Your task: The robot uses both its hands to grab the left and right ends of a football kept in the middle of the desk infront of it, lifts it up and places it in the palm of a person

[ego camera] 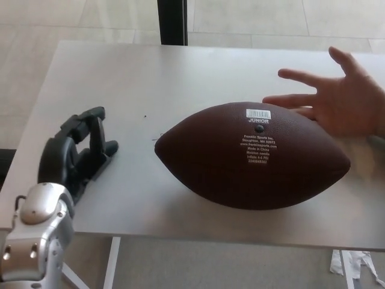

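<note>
Person's open palm (349, 99) just behind football (252, 155)

"JUNIOR", "Franklin Sports" on football (252, 159)

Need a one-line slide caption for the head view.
Left hand open beside football on desk; person's palm waits behind it.

An indoor test space, perhaps a lab or office: plain grey desk (180, 78) on pale floor tiles (252, 18), dark post (172, 21) behind
</note>
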Controlling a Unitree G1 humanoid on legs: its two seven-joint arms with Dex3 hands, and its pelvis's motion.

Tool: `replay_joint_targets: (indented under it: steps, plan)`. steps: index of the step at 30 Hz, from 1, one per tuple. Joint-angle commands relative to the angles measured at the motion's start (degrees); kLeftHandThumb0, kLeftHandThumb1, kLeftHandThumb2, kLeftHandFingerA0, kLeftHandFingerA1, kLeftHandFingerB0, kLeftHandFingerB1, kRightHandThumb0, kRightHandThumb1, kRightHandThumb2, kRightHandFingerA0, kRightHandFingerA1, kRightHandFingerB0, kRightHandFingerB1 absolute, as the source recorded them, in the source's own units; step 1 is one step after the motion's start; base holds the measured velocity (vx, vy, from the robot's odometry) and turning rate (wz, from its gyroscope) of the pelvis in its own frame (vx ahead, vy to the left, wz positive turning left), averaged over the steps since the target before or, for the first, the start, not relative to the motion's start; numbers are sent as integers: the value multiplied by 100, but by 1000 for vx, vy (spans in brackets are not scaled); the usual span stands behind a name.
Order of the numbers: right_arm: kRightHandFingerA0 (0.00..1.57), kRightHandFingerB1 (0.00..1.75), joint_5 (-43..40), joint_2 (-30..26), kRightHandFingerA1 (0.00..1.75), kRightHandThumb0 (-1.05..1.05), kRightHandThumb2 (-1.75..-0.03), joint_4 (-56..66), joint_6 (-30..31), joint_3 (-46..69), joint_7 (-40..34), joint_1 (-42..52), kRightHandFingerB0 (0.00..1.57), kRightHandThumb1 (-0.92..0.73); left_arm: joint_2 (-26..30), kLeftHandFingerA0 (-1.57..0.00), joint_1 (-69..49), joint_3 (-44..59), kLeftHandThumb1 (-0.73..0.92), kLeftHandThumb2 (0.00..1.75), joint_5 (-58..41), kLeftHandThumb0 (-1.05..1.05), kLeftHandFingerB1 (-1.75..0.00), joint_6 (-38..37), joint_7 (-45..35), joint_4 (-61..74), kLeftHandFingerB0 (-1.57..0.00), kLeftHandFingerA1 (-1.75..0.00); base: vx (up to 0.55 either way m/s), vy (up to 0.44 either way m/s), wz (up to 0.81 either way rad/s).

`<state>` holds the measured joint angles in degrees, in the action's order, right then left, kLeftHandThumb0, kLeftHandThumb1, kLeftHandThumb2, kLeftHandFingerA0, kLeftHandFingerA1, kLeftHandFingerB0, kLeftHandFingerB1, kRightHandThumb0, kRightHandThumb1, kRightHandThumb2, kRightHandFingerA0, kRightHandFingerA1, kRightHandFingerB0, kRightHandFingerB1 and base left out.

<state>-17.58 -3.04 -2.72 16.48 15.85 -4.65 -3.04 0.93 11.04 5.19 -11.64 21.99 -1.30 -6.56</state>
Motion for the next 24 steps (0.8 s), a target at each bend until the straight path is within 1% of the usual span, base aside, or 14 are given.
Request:
replay_joint_targets:
  steps: [1,3,4,5,6,7,11,13,14,18,19,21,22,24]
  plan:
    - [52,35,307,169,47,-97,-78,-194,-149,-326,-23,25,39,-92,-377,-28,-313,-39,92,83,-12,-91,-37,-167,147,82,-17,-53,0,0,0]
    - [52,35,330,177,47,-97,-78,-211,-172,-361,-57,15,39,-92,-446,-28,-342,-23,92,83,-17,-91,-37,-146,132,93,-17,-53,0,0,0]
    - [49,44,288,247,56,-102,-123,-167,-96,-386,-85,5,30,-84,-629,-30,-431,2,92,84,-77,-92,-37,-144,203,67,-18,-54,0,0,0]
    - [53,33,258,269,48,-98,-77,-138,-71,-387,-83,14,36,-92,-732,-31,-475,26,92,83,-100,-93,-37,-160,244,53,-19,-53,0,0,0]
    - [53,33,260,297,48,-98,-79,-128,-62,-396,-104,4,35,-92,-807,-30,-512,34,81,119,-105,-87,-46,-154,280,77,-15,-59,0,0,0]
    - [49,44,284,388,57,-104,-125,-123,-103,-426,-177,-16,30,-86,-922,-32,-541,35,92,83,-122,-94,-36,-140,323,70,-21,-51,0,0,0]
    - [52,47,280,516,59,-98,-122,-133,-158,-405,-230,-60,33,-79,-1033,-31,-547,11,91,85,-75,-99,-36,-219,314,30,-18,-54,0,0,0]
    - [53,45,309,559,58,-105,-126,-106,-185,-401,-257,-66,34,-85,-1076,-31,-541,-6,92,86,-65,-96,-36,-252,302,-3,-17,-54,0,0,0]
    - [56,34,194,635,50,-103,-80,-59,-190,-342,-231,-85,34,-92,-1141,-31,-516,31,85,125,-143,-93,-35,-257,289,-36,-5,-61,0,0,0]
    - [53,31,115,695,46,-101,-86,28,-103,-298,-194,-105,30,-92,-1246,-31,-473,150,82,124,-314,-93,-28,-215,249,-106,-6,-61,0,0,0]
    - [50,35,134,687,50,-103,-92,46,-75,-322,-173,-104,26,-92,-1270,-27,-477,167,90,128,-374,-104,-19,-229,180,-118,-9,-59,0,0,0]
    - [52,33,109,691,50,-103,-89,82,-14,-331,-130,-91,24,-92,-1296,-27,-463,181,80,123,-410,-94,-25,-206,166,-132,-8,-59,0,0,0]
    - [47,32,17,710,50,-103,-87,166,106,-355,-63,-87,22,-92,-1289,-30,-409,142,92,87,-393,-105,-24,-199,145,-167,-7,-55,0,0,0]
    - [47,34,-38,793,51,-105,-88,317,269,-448,-57,-105,23,-92,-1265,-27,-282,61,92,82,-383,-103,-24,-119,118,-208,-6,-54,0,0,0]
